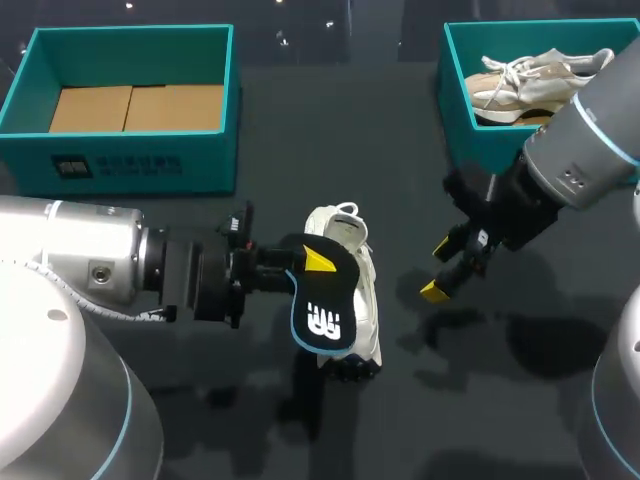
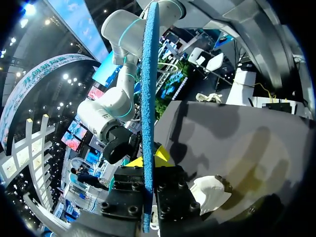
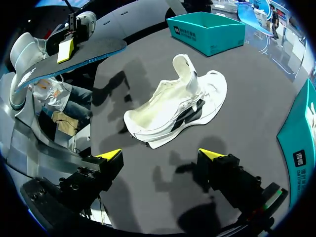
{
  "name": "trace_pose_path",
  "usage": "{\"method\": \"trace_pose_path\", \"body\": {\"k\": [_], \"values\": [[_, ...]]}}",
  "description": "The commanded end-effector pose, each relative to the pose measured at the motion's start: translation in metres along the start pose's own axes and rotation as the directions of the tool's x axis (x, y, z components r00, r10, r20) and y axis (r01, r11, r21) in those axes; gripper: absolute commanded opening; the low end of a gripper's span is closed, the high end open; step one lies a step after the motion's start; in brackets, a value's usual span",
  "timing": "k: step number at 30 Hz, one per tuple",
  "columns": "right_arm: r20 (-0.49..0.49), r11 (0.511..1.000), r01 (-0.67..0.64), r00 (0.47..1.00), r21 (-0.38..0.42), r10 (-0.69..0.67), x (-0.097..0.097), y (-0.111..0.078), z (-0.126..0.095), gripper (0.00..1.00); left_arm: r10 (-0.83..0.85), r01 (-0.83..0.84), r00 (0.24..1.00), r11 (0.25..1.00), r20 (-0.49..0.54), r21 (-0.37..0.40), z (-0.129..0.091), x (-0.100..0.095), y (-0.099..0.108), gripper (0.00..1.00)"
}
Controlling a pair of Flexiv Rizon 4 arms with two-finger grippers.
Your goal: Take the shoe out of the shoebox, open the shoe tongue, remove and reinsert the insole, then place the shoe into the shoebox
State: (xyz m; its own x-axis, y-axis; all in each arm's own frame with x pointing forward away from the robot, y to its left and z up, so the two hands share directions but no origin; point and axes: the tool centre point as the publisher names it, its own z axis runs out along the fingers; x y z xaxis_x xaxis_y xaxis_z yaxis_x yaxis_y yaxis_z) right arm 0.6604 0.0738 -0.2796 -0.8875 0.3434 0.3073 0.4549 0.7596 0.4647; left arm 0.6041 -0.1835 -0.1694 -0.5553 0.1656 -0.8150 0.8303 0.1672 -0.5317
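The tool (image 2: 148, 163) clamps the blue insole (image 2: 149, 89) (seen edge-on); a white shoe (image 2: 210, 193) lies beside it.

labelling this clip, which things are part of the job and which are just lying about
Job: white shoe, insole held by left gripper, open right gripper, empty teal box (likely its shoebox).
Lying about: other teal box, beige shoe inside it.

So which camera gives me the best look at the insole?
The head view: the insole shows nearly its whole broad face, pinched at one end by the left end effector. The left wrist view sees only its blue edge. The right wrist view shows it foreshortened, beyond the white shoe.
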Motion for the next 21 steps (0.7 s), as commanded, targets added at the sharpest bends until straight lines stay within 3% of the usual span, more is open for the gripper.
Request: {"method": "trace_pose_path", "body": {"k": [1,4,10,21], "values": [[0.000,1.000,-0.001,1.000,0.003,0.001,-0.001,0.001,0.001,1.00,0.001,-0.001,1.000,1.000,-0.001,-0.003,0.003,0.000,0.000,0.00],[0.014,0.998,0.055,0.998,-0.009,-0.055,0.002,0.002,0.003,1.00,-0.012,0.013,1.000,1.000,-0.019,0.013,0.011,0.008,0.004,0.00],[0.096,0.976,0.209,0.972,0.067,-0.215,0.010,0.009,0.021,1.00,-0.026,0.027,0.999,0.999,-0.038,0.025,0.011,0.016,0.006,0.00],[0.124,0.949,0.292,0.944,0.118,-0.305,0.006,0.012,0.048,1.00,-0.092,0.091,0.996,0.995,0.010,0.036,0.014,0.032,0.017,0.00]]}}
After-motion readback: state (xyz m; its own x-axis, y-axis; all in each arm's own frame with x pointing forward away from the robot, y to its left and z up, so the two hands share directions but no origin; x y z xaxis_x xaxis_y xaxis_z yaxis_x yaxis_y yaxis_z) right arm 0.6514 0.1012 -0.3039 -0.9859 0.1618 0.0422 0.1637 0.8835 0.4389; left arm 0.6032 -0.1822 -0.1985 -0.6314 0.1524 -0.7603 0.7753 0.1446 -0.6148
